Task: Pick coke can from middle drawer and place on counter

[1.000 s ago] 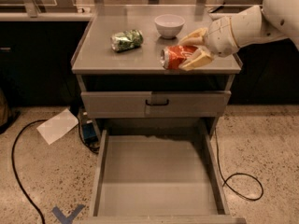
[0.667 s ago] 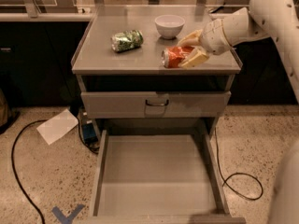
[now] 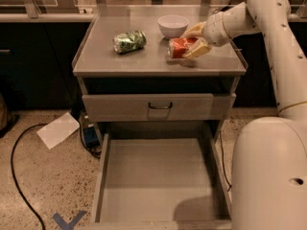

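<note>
Right now the claw (image 3: 186, 45) is up at the right side of the grey surface (image 3: 144, 61), clenched around the coke can (image 3: 176, 47). The can lies on its side between the two pale fingers (image 3: 195, 30), one above it and one below. I cannot tell whether it is touching the metal or sitting just over it. A white bowl (image 3: 172, 25) stands just behind the can. A green-and-white can (image 3: 129, 41) lies on its side well to the left. Below, the upper drawer front (image 3: 120, 107) with its dark handle is shut. Beneath that, the middle drawer (image 3: 158, 176) is pulled out toward me. The white arm (image 3: 280, 56) reaches in from the right.
</note>
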`<control>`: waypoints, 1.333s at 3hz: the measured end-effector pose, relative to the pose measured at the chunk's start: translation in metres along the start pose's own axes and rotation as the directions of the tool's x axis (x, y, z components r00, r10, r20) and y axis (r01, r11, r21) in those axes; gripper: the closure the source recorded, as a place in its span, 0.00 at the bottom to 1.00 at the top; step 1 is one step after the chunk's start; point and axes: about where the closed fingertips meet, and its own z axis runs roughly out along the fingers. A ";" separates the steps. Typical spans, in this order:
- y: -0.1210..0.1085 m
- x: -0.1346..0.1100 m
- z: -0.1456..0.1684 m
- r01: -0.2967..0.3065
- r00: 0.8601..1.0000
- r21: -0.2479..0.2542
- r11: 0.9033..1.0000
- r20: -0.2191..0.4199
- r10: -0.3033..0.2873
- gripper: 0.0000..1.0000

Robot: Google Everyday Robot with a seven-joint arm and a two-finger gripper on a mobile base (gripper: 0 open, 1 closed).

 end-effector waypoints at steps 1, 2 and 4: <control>0.016 0.011 0.021 -0.042 0.999 -0.053 0.998 -0.014 0.042 1.00; 0.016 0.011 0.021 -0.042 0.999 -0.054 0.998 -0.014 0.042 1.00; 0.016 0.011 0.021 -0.042 0.999 -0.054 0.998 -0.014 0.042 0.59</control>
